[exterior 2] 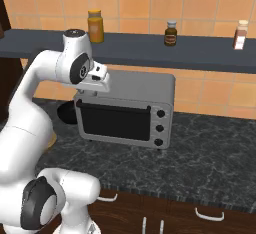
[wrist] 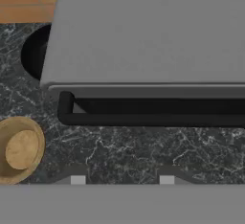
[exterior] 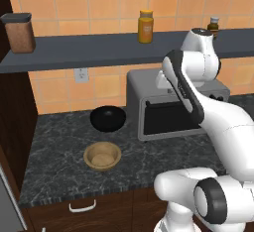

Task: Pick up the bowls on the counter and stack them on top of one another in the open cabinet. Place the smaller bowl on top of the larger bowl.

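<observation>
While the arm [exterior: 198,97] hangs folded above the toaster oven [exterior: 168,107], both bowls sit on the counter [exterior: 59,142], untouched. The black bowl [exterior: 107,118] is at the back, near the tiled wall and just left of the oven. The tan bowl [exterior: 102,155] sits in front of it, nearer the counter edge, apart from the black one. Both upright, both empty.

In the hand view the camera looks straight down on the oven's grey top and black door handle; the tan bowl [wrist: 19,149] shows at the left edge and the black bowl [wrist: 37,53] is half hidden behind the oven's corner. The gripper [wrist: 122,179] fingertips [wrist: 76,179] show at the bottom with a gap between them and nothing in it: jaws part-way spread, holding nothing, over bare counter in front of the oven.

The grey shelf [exterior: 89,50] runs along the wall above the counter. On it: a brown canister [exterior: 19,32] at the far left, an orange jar [exterior: 145,26] mid-shelf, a small dark bottle [exterior 2: 171,32] and a pale-capped bottle [exterior 2: 241,34] further right. No bowl on the shelf yet.

Brown drawers with white handles [exterior: 82,206] sit under the counter. A wall socket [exterior: 81,75] is below the shelf, left of the oven.
</observation>
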### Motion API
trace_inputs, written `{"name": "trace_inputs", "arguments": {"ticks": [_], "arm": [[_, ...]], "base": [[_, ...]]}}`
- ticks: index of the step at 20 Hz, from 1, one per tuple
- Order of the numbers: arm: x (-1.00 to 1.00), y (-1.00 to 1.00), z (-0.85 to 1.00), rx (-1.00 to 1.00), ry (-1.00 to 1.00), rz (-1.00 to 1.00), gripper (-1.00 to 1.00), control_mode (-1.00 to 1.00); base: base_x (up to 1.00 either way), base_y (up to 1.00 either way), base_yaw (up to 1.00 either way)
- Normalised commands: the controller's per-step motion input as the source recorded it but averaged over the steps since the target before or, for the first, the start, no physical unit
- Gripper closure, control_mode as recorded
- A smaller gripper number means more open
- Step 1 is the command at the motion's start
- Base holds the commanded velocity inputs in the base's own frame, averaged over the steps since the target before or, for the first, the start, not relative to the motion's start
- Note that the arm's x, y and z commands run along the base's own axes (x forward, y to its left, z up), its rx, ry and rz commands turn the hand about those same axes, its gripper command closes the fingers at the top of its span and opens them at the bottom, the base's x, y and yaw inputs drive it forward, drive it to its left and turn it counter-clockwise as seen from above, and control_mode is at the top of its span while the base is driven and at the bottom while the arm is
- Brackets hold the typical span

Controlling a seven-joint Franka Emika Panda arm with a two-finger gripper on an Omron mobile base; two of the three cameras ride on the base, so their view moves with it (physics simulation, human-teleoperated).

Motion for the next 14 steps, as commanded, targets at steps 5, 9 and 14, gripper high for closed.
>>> {"name": "trace_inputs", "arguments": {"ticks": [5, 9, 14], "arm": [[-0.48, 0.49, -0.15, -0.15, -0.03, 0.1, -1.0, -1.0], [-0.3, 1.0, -0.39, -0.29, -0.01, 0.2, -1.0, -1.0], [-0.1, 1.0, -0.86, -0.07, 0.1, 0.08, -1.0, -1.0]], "base": [[0.0, 0.0, 0.0], [0.0, 0.0, 0.0], [0.0, 0.0, 0.0]]}}
